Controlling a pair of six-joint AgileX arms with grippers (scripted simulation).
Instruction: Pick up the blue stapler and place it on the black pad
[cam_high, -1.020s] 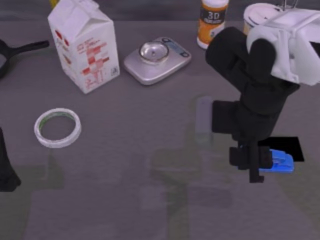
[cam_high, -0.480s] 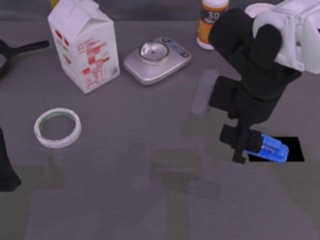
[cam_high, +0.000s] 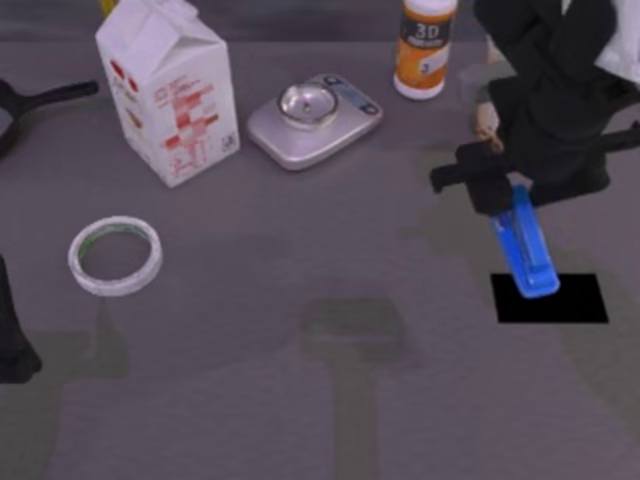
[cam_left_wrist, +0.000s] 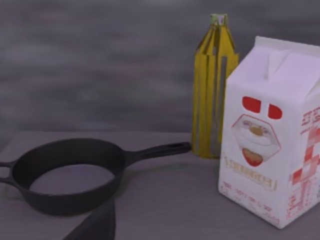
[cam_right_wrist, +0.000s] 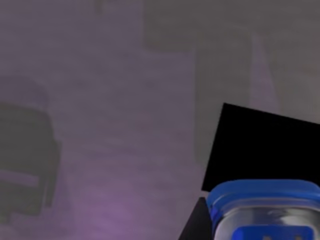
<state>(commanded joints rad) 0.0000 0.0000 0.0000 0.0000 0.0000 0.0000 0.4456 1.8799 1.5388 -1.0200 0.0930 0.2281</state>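
Observation:
The blue stapler (cam_high: 527, 245) hangs tilted in the air with my right gripper (cam_high: 508, 192) shut on its upper end. Its lower tip is over the left part of the black pad (cam_high: 565, 300), which lies flat at the table's right. In the right wrist view the stapler (cam_right_wrist: 265, 210) fills the corner, silvery strip showing, with the pad (cam_right_wrist: 265, 145) just beyond it. My left arm (cam_high: 10, 340) is parked at the table's left edge.
A milk carton (cam_high: 168, 90), a silver kitchen scale (cam_high: 314, 118) and an orange bottle (cam_high: 425, 45) stand along the back. A tape roll (cam_high: 115, 255) lies at the left. A black pan (cam_left_wrist: 70, 172) and a yellow bottle (cam_left_wrist: 214, 85) stand at the far left.
My right arm has pulled back toward the far right corner, carrying the stapler. The stapler has swung from lying across the pad's left edge to pointing down at it.

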